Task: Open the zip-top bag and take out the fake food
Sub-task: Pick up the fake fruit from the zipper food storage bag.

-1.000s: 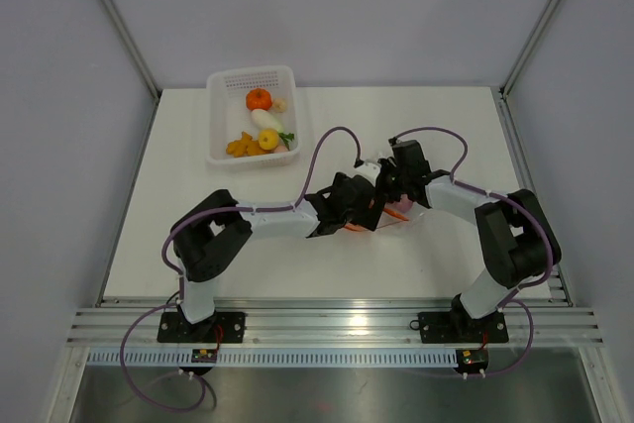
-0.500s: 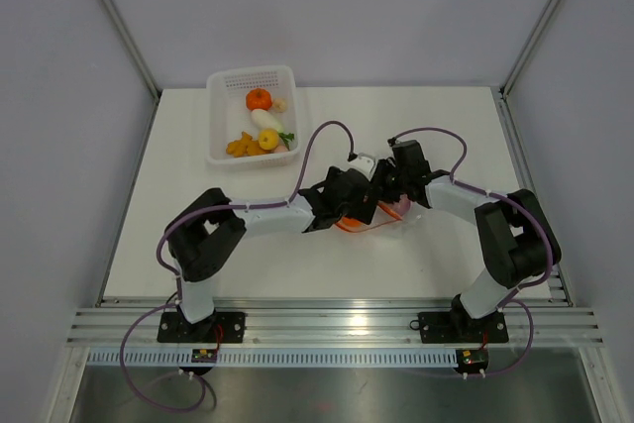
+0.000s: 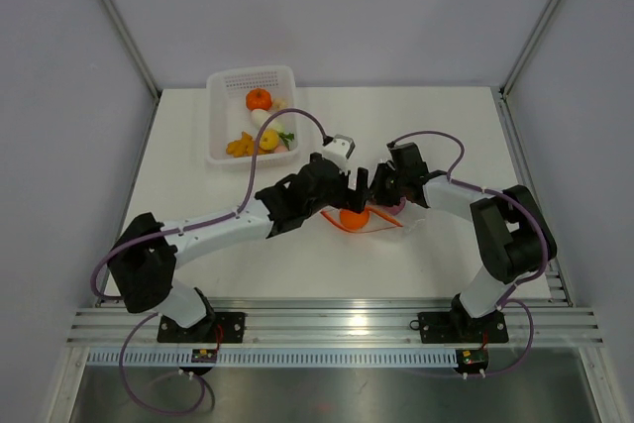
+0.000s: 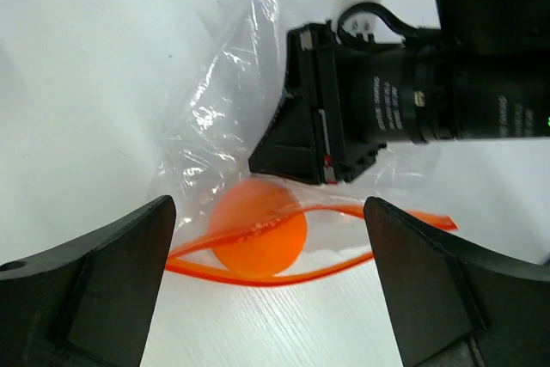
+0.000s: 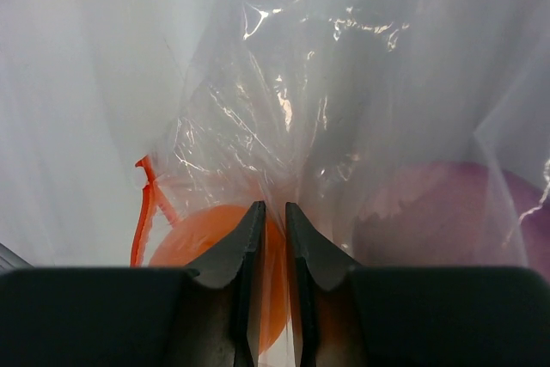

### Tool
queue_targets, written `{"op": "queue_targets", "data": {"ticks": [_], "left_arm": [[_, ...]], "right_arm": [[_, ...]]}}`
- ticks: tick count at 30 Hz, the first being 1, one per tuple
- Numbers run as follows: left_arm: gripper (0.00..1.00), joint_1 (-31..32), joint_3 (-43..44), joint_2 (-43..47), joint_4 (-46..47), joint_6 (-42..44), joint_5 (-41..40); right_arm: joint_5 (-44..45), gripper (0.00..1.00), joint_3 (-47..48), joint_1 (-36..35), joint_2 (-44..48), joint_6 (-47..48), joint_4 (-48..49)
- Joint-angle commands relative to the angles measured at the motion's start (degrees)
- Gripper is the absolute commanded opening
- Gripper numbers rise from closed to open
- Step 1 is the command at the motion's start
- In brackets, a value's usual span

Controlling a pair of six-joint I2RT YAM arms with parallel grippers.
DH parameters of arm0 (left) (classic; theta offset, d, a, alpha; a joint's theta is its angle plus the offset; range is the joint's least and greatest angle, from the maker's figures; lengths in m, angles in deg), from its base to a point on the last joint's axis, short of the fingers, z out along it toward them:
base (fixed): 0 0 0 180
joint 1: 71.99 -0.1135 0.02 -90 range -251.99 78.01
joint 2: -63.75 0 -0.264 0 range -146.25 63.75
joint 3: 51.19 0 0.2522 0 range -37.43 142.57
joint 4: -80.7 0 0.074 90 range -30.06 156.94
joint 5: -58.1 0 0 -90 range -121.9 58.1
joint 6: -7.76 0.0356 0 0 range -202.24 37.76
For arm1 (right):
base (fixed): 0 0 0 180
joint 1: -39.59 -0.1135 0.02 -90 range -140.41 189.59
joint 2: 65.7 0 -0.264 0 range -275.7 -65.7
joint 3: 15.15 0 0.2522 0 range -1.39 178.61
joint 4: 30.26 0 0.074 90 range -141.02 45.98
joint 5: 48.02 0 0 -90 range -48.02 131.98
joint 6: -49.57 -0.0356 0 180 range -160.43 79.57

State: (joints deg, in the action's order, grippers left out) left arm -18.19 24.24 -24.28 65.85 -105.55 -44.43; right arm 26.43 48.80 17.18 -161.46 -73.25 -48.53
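tabletop [image 3: 446, 136] white, walls [image 3: 347, 7] pale, zip-top bag [image 3: 388, 220] central

Bright, even overhead light with only faint soft shadows on the white bench [image 3: 198, 195]; sharp glints on the crinkled zip-top bag [image 4: 215, 118], right wrist view washed out and hazy, left fingers [image 4: 94, 281] dark and soft-edged up close.

We list one white perforated basket [image 3: 253, 71], standing at the far left of the white worktop [image 3: 446, 126], close to its back edge. We also record pale grey walls [image 3: 327, 7] on three sides, a slanted metal post [image 3: 114, 17] at the far left corner, and a ribbed aluminium rail [image 3: 327, 322] along the near edge.
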Motion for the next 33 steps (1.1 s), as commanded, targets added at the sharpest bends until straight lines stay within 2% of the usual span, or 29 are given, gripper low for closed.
{"op": "queue_targets", "data": {"ticks": [1,7,13,24,33], "left_arm": [[0.94,3.6,-3.9,3.0,2.1,-1.2,0.0],[0.89,9.0,-6.3,3.8,-0.7,-5.9,-6.6],[0.91,9.2,-6.8,0.2,-1.8,-11.8,-10.7],[0.91,9.2,-4.5,-5.2,-2.0,-14.0,-12.4],[0.93,9.2,-4.1,-7.1,2.4,-12.1,-14.9]], "right_arm": [[1.0,0.21,1.9,-0.4,-0.3,0.6,-0.8],[0.8,0.21,2.3,-0.4,-0.7,0.5,-0.7],[0.6,0.21,2.2,-0.4,-0.5,0.5,-0.5],[-0.1,0.22,1.7,-0.5,0.2,0.2,0.0],[-0.4,0.21,1.3,-0.5,0.5,-0.1,0.3]]}}
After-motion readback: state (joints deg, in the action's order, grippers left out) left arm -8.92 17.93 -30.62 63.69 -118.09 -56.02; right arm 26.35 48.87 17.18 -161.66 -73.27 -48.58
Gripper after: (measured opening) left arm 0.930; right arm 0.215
